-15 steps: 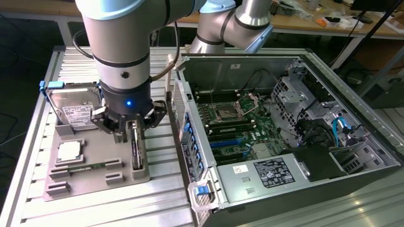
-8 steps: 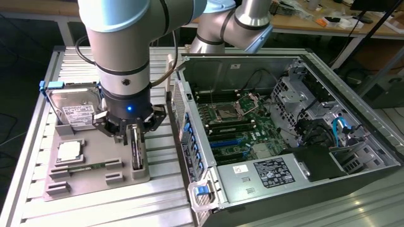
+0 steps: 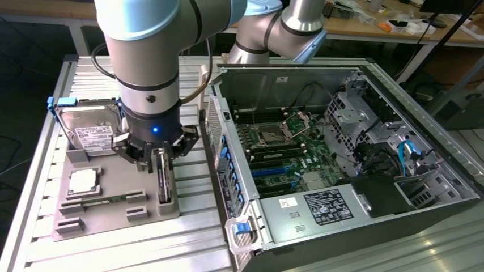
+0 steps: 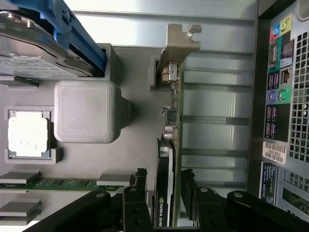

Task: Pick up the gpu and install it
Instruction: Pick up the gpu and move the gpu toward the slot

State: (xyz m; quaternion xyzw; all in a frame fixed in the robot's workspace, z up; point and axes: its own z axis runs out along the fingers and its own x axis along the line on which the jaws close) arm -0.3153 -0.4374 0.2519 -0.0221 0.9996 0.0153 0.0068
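Pincer spread apart, straddling upright gpu, its far end cut off

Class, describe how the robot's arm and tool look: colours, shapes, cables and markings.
The arm is a thick silver-grey tube with pale blue joint caps. Its black wrist carries a small glowing blue light. A cable loops alongside. The tool is black, with jointed fingers.

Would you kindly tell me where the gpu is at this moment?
The gpu stands on edge in the grey fixture tray at the exterior view's left, beside the open computer case, with the gripper over it, jaws open either side.
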